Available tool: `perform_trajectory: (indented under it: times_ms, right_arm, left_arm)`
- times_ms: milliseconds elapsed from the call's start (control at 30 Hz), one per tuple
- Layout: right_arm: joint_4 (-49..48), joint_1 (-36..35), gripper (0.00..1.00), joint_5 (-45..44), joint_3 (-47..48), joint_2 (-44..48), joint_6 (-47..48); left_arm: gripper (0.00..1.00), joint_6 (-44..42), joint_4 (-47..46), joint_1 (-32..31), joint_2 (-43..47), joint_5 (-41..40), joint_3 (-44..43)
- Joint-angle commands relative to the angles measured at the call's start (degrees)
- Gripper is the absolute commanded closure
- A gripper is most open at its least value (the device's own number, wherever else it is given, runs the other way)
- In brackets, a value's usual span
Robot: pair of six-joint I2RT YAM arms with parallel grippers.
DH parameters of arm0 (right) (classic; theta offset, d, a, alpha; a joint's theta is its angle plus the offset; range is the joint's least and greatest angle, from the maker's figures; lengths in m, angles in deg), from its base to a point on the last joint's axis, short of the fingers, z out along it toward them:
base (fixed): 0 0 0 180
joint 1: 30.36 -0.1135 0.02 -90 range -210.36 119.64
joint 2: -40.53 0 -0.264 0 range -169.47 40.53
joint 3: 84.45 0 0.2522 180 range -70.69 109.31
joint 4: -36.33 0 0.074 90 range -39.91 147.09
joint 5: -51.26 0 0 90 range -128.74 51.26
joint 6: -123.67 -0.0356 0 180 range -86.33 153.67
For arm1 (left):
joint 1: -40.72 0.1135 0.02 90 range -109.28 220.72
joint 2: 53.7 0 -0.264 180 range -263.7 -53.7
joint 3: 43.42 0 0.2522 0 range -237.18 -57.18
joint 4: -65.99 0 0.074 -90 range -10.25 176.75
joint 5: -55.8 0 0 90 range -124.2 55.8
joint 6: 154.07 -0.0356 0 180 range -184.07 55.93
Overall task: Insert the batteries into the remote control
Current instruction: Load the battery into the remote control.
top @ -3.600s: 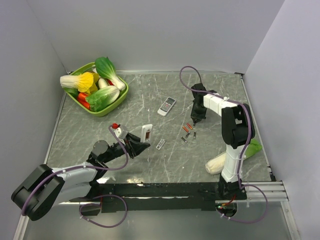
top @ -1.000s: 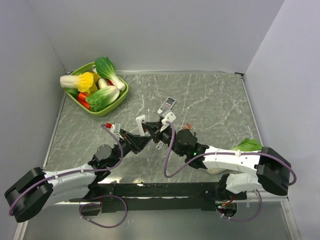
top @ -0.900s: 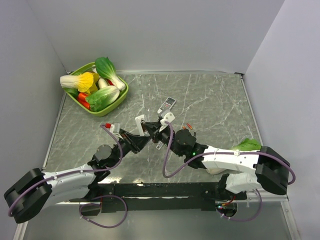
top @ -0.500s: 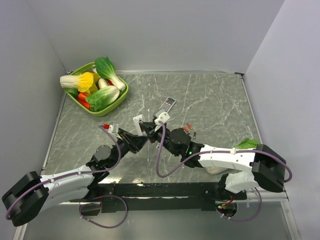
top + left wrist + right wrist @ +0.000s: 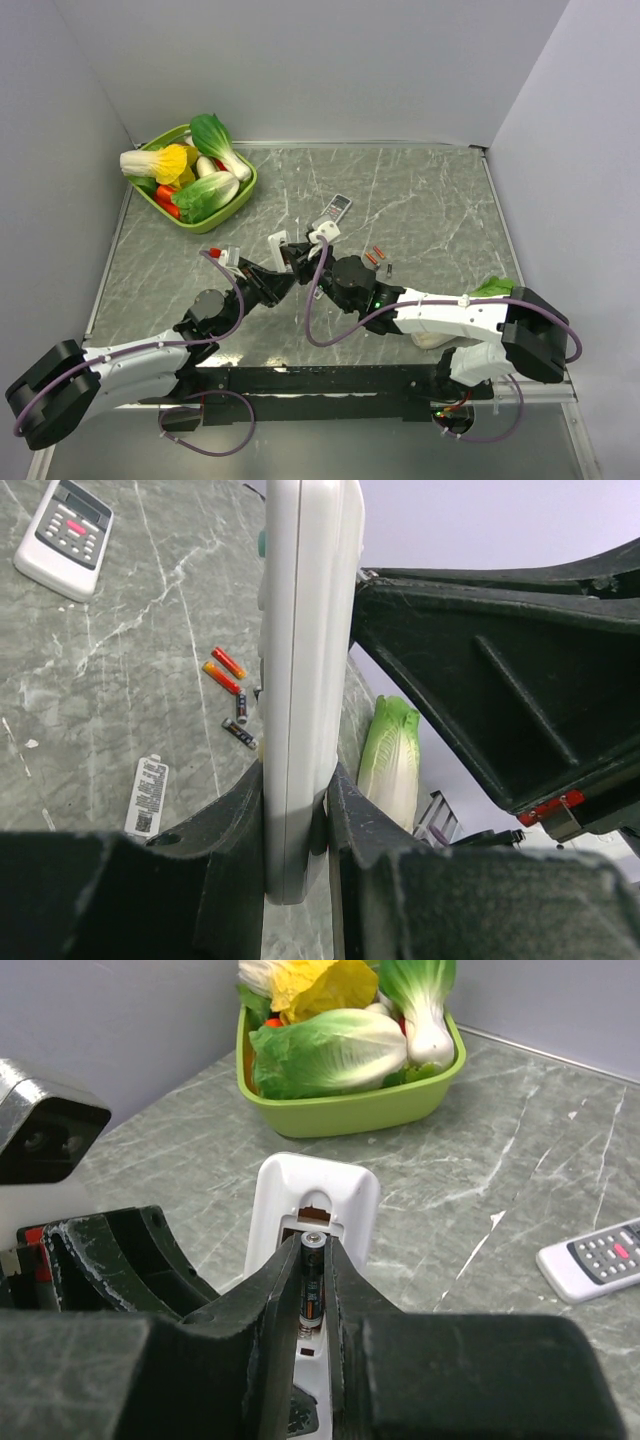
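Observation:
My left gripper (image 5: 297, 810) is shut on the lower end of a white remote control (image 5: 300, 680), which it holds upright above the table (image 5: 430, 200). The remote's open battery bay faces my right gripper (image 5: 312, 1255). A black battery (image 5: 312, 1295) lies lengthwise in that bay (image 5: 318, 1210), and the right jaws hug it on both sides. From above, the two grippers meet at the remote (image 5: 277, 241). Loose batteries (image 5: 375, 257), orange-red and dark, lie on the table to the right (image 5: 228, 670).
A second remote (image 5: 335, 208) lies face up behind the grippers. A green basket (image 5: 225, 210) of vegetables stands at the back left. A cabbage (image 5: 495, 290) lies by the right arm's base. A small labelled battery cover (image 5: 147, 795) rests on the table.
The right arm swung from the battery pile to the held remote. In the last second both grippers drifted slightly left and the battery now sits in the bay.

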Motion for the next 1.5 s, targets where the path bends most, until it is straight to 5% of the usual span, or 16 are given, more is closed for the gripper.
perform_trajectory:
  times_ms: [0,700,1467]
  right_arm:
    - [2.71,0.21,0.78,-5.36,2.63,-1.56,-2.01]
    - [4.38,0.22,0.63,-5.71,3.78,-1.47,-2.46]
    - [6.13,0.13,0.35,-1.14,4.21,3.18,-0.52]
  left_arm:
    - [0.99,-0.43,-5.52,-0.47,0.06,1.04,-1.32]
    - [0.99,0.45,-4.46,-0.56,-1.96,1.74,-2.55]
    - [0.99,1.68,-4.29,-0.56,-2.32,1.74,-2.02]
